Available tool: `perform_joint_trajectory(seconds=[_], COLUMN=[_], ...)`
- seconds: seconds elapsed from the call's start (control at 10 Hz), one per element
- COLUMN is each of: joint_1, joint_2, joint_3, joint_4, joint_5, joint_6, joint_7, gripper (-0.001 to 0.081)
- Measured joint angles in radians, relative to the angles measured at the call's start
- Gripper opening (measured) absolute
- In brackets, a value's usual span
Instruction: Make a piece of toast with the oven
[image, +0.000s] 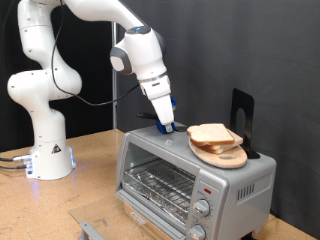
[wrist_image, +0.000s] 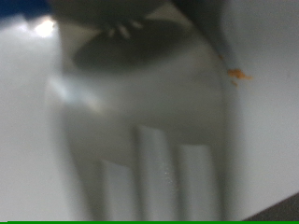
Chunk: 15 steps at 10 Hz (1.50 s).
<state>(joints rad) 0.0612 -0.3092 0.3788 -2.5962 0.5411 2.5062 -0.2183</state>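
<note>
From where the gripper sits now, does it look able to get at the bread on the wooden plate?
Probably yes. The gripper is down on the oven top, just beside the piece of toast stacked on the wooden plate. The spatula's head lies between them in the exterior view. The wrist view is too blurred to confirm.

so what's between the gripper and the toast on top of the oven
The spatula's head: in the exterior view it lies between the gripper and the piece of toast. The wrist view is too blurred to help.
</note>
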Motion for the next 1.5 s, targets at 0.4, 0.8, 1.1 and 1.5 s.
perform_joint_trajectory(seconds=[0.4, 0.8, 1.1, 1.5], joint_1=[0.0, -0.002, -0.006, -0.003], joint_2=[0.001, 0.009, 0.026, 0.032], joint_3=[0.0, 0.003, 0.004, 0.003], joint_4=[0.002, 0.004, 0.009, 0.012], joint_5=[0.0, -0.013, -0.044, -0.03], joint_6=[0.002, 0.024, 0.031, 0.034], joint_7=[0.001, 0.021, 0.05, 0.043], gripper=[0.0492, 0.0492, 0.0497, 0.0791])
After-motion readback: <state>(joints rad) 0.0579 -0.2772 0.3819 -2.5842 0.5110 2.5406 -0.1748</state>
